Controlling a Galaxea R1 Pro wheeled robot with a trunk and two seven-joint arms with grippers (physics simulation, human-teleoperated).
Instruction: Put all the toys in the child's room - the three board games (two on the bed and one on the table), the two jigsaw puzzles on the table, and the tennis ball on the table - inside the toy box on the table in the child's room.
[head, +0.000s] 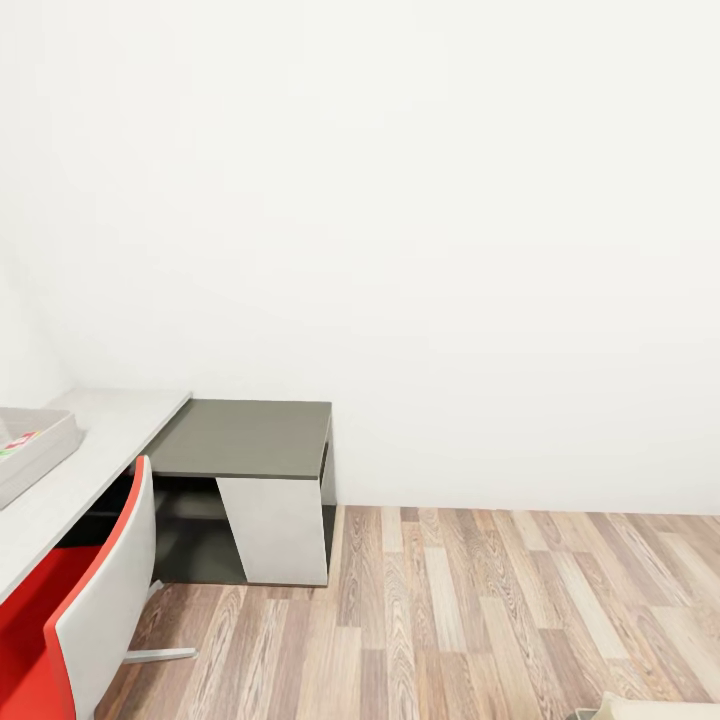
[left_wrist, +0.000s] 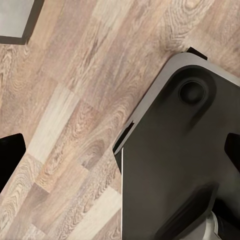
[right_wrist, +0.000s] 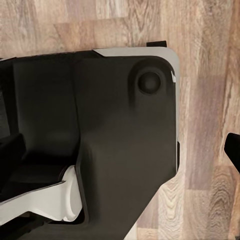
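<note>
I see toy box (head: 40, 445) on table (head: 110, 440) left end | red chair (head: 70, 620) in front of table | grippers: both wrist cams over base/floor, can't tell state.

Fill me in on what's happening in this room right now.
Nothing is being handled at this moment; the robot looks to be on its way. The head view faces a bare white wall, with the toy box on the table at the left edge, something colourful inside it. A red and white chair stands at the table, beside the lower dark-grey section. Both wrist cameras look down at the wood floor and the robot's own dark base.
</note>
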